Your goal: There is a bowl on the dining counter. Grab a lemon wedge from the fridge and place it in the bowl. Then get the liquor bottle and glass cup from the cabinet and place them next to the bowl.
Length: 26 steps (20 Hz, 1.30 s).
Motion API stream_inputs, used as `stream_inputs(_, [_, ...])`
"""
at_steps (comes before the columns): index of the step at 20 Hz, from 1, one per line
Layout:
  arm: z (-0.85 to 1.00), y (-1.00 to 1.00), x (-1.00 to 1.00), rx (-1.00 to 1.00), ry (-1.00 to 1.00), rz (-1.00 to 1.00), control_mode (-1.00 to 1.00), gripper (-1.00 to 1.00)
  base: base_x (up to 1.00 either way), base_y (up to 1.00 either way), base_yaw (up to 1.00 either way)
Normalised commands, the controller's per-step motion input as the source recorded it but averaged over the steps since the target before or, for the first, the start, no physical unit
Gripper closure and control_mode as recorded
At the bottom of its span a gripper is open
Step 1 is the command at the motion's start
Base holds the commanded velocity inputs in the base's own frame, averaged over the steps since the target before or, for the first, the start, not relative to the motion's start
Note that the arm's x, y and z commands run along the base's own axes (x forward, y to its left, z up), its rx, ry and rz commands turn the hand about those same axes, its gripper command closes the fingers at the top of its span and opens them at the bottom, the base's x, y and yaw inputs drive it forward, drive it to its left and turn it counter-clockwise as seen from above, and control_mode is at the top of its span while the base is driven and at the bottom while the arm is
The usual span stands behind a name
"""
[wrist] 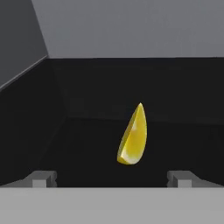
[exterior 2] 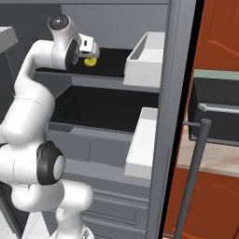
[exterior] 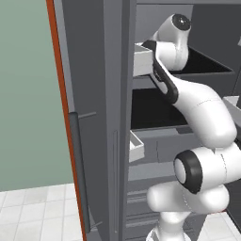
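The arm reaches up into the fridge (exterior 2: 116, 105), the gripper (wrist: 112, 178) level with the upper shelf (exterior 2: 112, 63), fingers spread wide. The hand view catches the lemon wedge (wrist: 133, 136) upright just ahead, untouched.

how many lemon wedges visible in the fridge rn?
1. The lemon wedge stands on the dark upper fridge shelf, just ahead of the open pincer. The arm blocks part of that shelf, so more may be hidden.

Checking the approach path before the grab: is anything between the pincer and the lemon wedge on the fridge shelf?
Nothing: in the hand view the open pincer faces the wedge across bare dark shelf.
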Motion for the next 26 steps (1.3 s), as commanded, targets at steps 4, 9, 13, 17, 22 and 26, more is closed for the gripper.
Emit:
stream_inputs(4, [-0.19, 0.0, 0.23, -0.05, 0.04, 0.0, -1.0, -1.0, 0.0, 0.0, 0.0])
stream_inputs(9, [-0.23, 0.0, 0.2, -0.04, 0.04, 0.0, -1.0, -1.0, 0.0, 0.0, 0.0])
stream_inputs(13, [-0.1, 0.0, 0.27, -0.01, 0.01, 0.0, -1.0, -1.0, 0.0, 0.0, 0.0])
stream_inputs(17, [-0.03, 0.0, 0.31, 0.0, 0.03, 0.0, -1.0, -1.0, 0.0, 0.0, 0.0])
stream_inputs(22, [-0.06, 0.0, 0.37, 0.0, 0.05, 0.0, -1.0, -1.0, 0.0, 0.0, 0.0])
stream_inputs(26, [-0.1, 0.0, 0.31, 0.0, 0.05, 0.0, -1.0, -1.0, 0.0, 0.0, 0.0])
